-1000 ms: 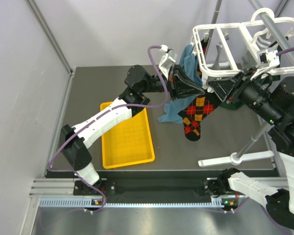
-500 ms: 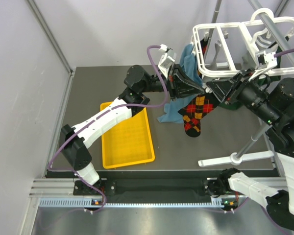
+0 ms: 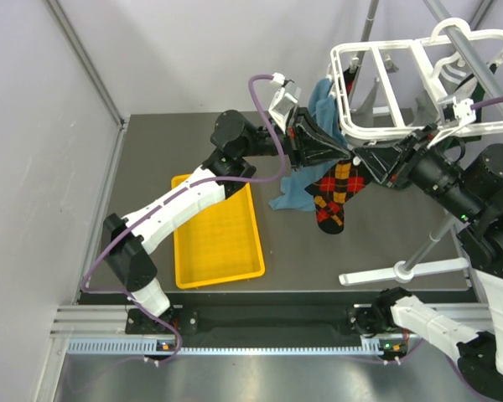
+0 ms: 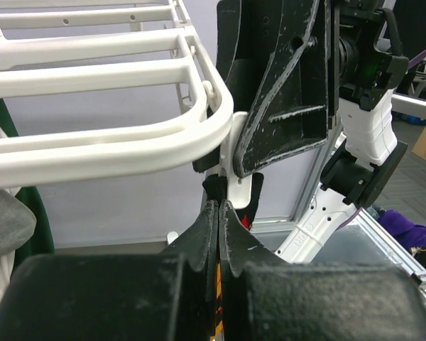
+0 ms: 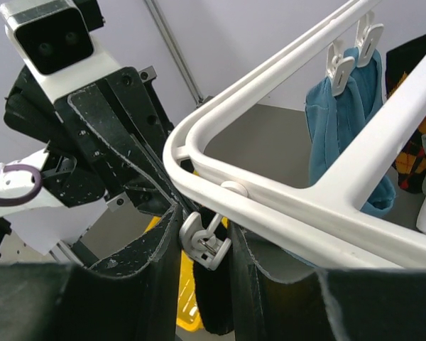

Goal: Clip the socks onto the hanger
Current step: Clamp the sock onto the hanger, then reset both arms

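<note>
Right arm has drawn back slightly toward the bases over the last second, and the toe of the argyle sock (image 3: 335,194) hangs a touch higher; left arm nearly unchanged. Count, near to far: 2 arms, 1 yellow tray (image 3: 184,272) lying flat on the dark surface (image 3: 151,167) beside the left forearm, 1 grey stand foot (image 3: 400,270) on the right, 1 white hanger (image 4: 92,145) raised over the far right of the surface. Both arms meet at the hanger's near corner. Left end effector (image 4: 219,213): fingers pressed together, clamped on the argyle sock's upper edge; red and orange fabric shows in the seam between them, directly below the hanger rim. The sock droops from that grip over the surface, black ground with red and yellow diamonds, toe pointing toward the bases. Right end effector (image 5: 204,231): fingers stand one on each side of a small white clip (image 5: 203,243) dangling from the rim, both inner faces against it, so it is closed on that clip. The clip hangs tilted, just above the left fingertips. Farther along the rim, 2 far clips (image 5: 335,64) pinch blue fabric (image 5: 326,121) that hangs down limp; cannot tell whether it is one piece or two. Beyond that, at the frame edge, a second argyle piece (image 5: 412,145) hangs with the same black and orange diamond pattern. Hanger itself: white plastic rectangle with rounded corners and parallel cross bars.
</note>
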`<state>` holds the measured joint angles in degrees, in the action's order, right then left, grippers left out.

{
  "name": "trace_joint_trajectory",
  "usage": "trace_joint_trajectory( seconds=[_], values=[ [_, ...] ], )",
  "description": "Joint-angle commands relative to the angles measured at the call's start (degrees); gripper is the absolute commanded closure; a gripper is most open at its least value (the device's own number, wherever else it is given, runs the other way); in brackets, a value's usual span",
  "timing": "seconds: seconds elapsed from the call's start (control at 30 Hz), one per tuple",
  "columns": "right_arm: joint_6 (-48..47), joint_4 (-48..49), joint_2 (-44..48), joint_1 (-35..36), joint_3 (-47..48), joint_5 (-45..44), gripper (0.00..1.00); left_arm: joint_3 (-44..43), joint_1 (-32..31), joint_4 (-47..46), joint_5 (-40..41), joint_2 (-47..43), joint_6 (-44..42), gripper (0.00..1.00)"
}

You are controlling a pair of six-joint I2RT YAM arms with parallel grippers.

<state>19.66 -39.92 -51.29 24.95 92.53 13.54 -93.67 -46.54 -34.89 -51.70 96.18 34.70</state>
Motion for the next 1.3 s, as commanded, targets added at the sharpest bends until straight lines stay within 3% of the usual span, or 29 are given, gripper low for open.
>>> trace_joint_trajectory(
  seconds=[0.0,0.17,0.27,0.33,0.47,0.67,0.8,0.83,0.97,1.0,1.07,1.27],
  values=[
    [-0.9,-3.2,-0.1,0.3,-1.7,6.2,1.0,-2.6,0.2,-4.4,-1.1,-0.2,1.3,1.0],
    [-0.9,-3.2,0.6,0.3,-1.7,6.6,1.0,-2.7,0.3,-5.3,-1.0,-0.1,2.3,1.0],
    [-0.4,-3.4,0.7,0.3,-1.3,6.8,0.93,-2.7,0.3,-6.8,-0.9,0.3,4.0,1.0],
    [0.0,-3.5,0.8,0.3,-1.3,7.3,0.81,-2.8,0.1,-8.1,-0.6,0.9,5.5,1.0],
    [0.6,-3.9,1.2,0.2,-1.0,6.5,0.71,-2.8,0.1,-9.9,0.2,1.7,7.5,1.0],
    [1.1,-7.4,1.8,0.3,0.7,4.0,0.3,-3.4,0.1,-7.9,2.5,2.8,7.9,0.98],
    [0.8,-9.6,2.7,0.4,0.8,2.2,0.19,-3.8,-0.1,-7.7,3.3,3.6,8.8,0.98],
    [0.7,-10.1,2.9,0.3,0.9,1.7,0.18,-4.0,0.0,-7.6,3.5,3.7,8.9,0.96],
    [0.2,-12.9,3.9,0.3,2.1,0.2,0.02,-4.5,-0.2,-2.7,6.9,3.5,7.1,0.59],
    [0.1,-13.3,4.2,0.3,2.4,-0.2,0.0,-4.4,-0.1,-1.4,7.7,3.0,5.5,0.56],
    [-0.6,-14.8,4.8,0.3,3.3,-0.8,0.0,-3.3,-0.2,2.3,10.2,1.5,2.8,0.31],
    [-4.4,-22.7,5.8,0.3,4.9,-4.2,0.0,4.2,-0.2,7.1,17.6,-5.0,-1.3,0.22]
  ],
)
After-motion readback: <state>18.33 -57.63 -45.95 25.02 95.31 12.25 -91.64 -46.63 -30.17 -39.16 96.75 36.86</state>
